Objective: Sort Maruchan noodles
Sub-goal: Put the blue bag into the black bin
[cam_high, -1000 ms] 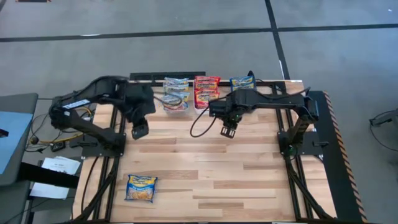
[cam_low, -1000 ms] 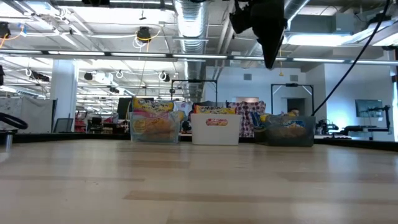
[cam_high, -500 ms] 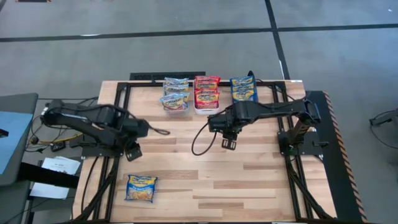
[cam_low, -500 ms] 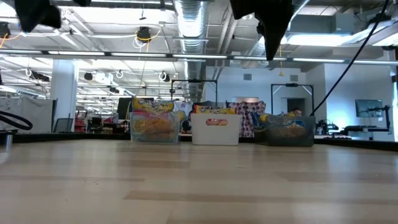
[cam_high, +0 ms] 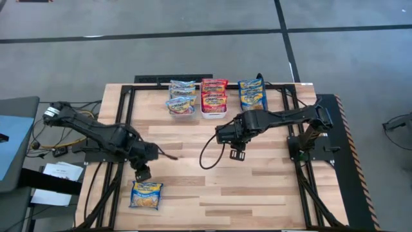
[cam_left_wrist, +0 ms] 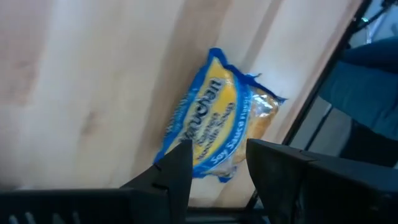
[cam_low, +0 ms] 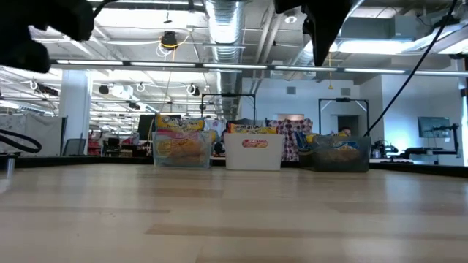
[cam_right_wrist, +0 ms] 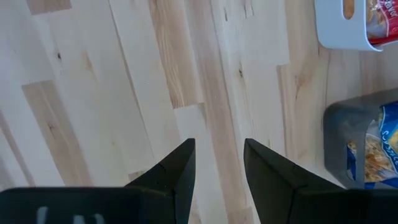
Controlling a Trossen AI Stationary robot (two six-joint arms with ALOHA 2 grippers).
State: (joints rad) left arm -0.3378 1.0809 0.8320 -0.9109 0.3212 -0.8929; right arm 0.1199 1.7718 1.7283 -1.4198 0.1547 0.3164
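One Maruchan noodles packet (cam_high: 146, 194), yellow with blue edges, lies flat on the wooden table near its front left; the left wrist view shows this packet (cam_left_wrist: 214, 118) too. My left gripper (cam_high: 141, 173) hangs open just on the far side of it and above it, pointing steeply down, with nothing between the fingers (cam_left_wrist: 217, 171). My right gripper (cam_high: 237, 153) hangs open over bare wood at mid-table (cam_right_wrist: 219, 162). More packets fill three bins at the far edge: a clear bin (cam_high: 182, 104), a white bin (cam_high: 214, 102) and a grey bin (cam_high: 252, 94).
The three bins stand side by side along the far edge (cam_low: 254, 151). The white bin's corner (cam_right_wrist: 348, 25) and the grey bin (cam_right_wrist: 367, 143) show beyond my right gripper. A black frame rail (cam_high: 125, 113) runs along the table's left side. Bare wood lies between the grippers.
My left gripper has swung from beside the clear bin toward the table's near edge and come down, ending just above the loose packet, and it has turned on the way. My right gripper has drifted a little toward the near edge. Both stay open; the packet has not moved.
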